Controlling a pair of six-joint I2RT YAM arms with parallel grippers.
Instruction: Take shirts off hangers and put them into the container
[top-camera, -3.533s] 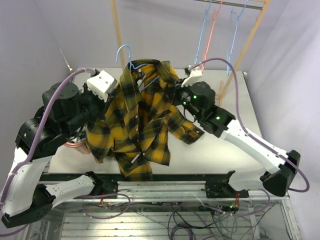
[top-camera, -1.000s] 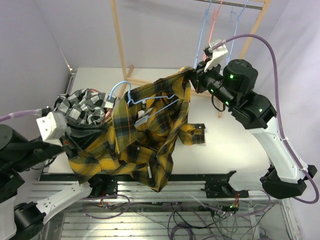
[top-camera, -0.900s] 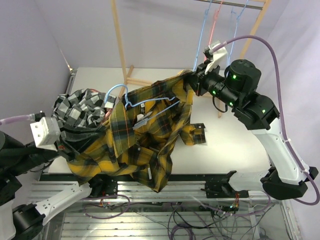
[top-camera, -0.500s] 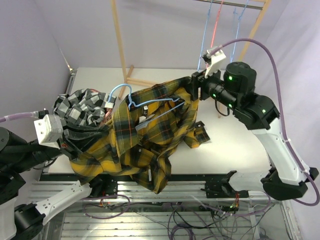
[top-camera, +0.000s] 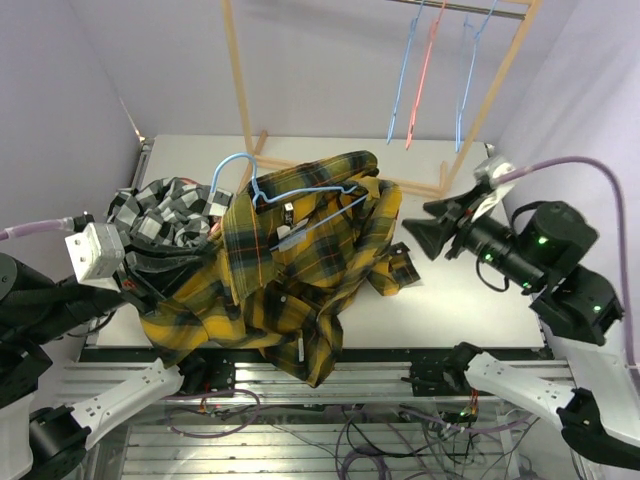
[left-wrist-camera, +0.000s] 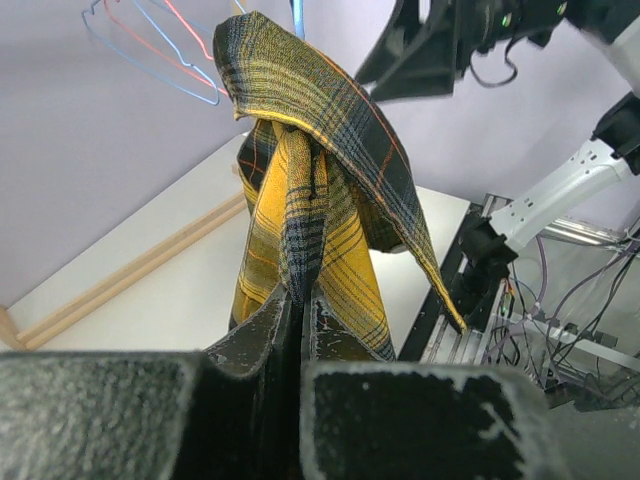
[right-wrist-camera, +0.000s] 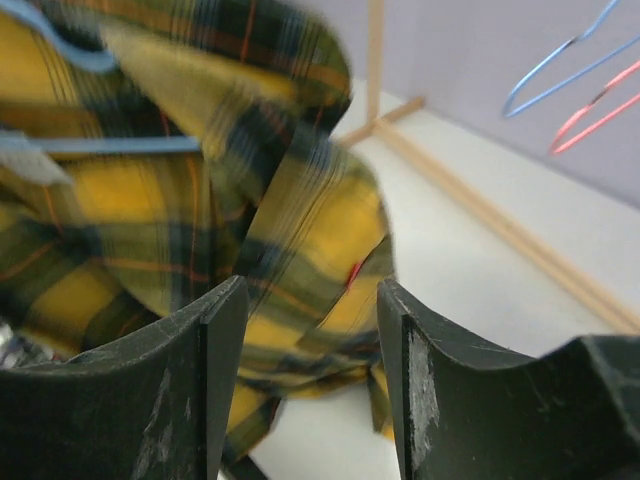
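Note:
The yellow-and-black plaid shirt (top-camera: 300, 265) hangs bunched above the table with a light blue hanger (top-camera: 262, 192) still in its collar. My left gripper (top-camera: 130, 287) is shut on the shirt's left edge, and the left wrist view shows the fabric (left-wrist-camera: 300, 200) rising out of the pinched jaws (left-wrist-camera: 300, 305). My right gripper (top-camera: 418, 236) hovers open just right of the shirt, touching nothing; the plaid cloth (right-wrist-camera: 300, 230) lies beyond its fingertips (right-wrist-camera: 310, 292). The black-and-white checked shirt (top-camera: 160, 215) is heaped at the left. The container is hidden under the shirts.
A light wooden rack (top-camera: 238, 90) stands at the back of the table, its foot bar (top-camera: 420, 185) running along the far side. Bare blue (top-camera: 400, 85), pink-red (top-camera: 424, 70) and blue (top-camera: 464, 85) hangers hang from its top right rail. White table (top-camera: 470, 300) lies to the right.
My right gripper opened, let go of the plaid shirt's top corner and drew back right. The raised corner stayed up. The left gripper kept its hold.

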